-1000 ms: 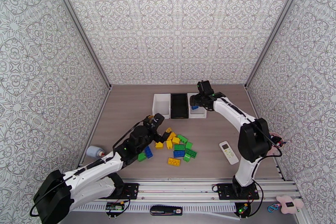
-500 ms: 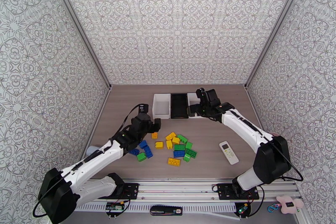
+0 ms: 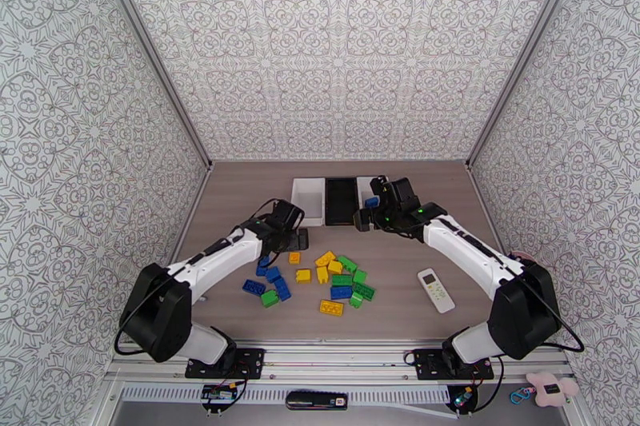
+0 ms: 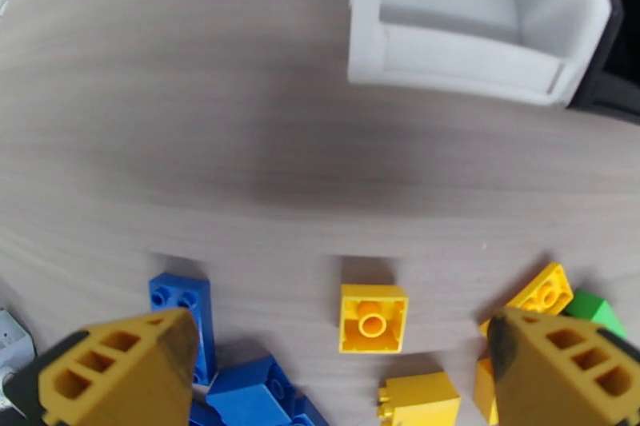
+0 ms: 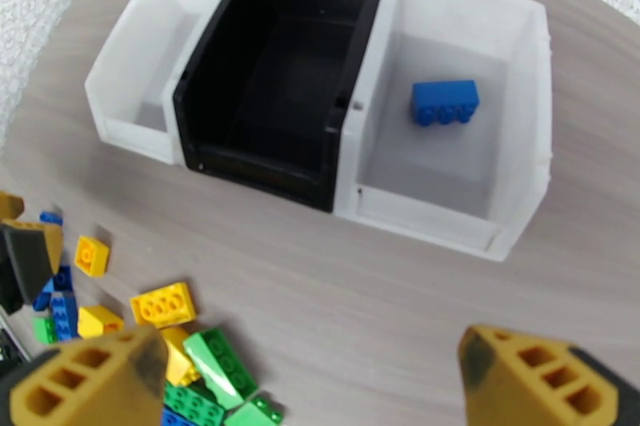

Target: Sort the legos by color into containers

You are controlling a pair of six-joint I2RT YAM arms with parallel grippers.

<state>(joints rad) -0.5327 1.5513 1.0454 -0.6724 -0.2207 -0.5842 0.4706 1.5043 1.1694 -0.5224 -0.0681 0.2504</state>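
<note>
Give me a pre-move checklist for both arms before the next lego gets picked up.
1. Left claw open and empty: ok.
2. Right claw open and empty: ok.
3. Blue lego lying inside the right white bin: ok.
4. Single yellow lego ahead of the left claw, apart from its neighbours: ok.
5. Black bin free of bricks: ok.
6. Which bin is meant for yellow: cannot tell.
</note>
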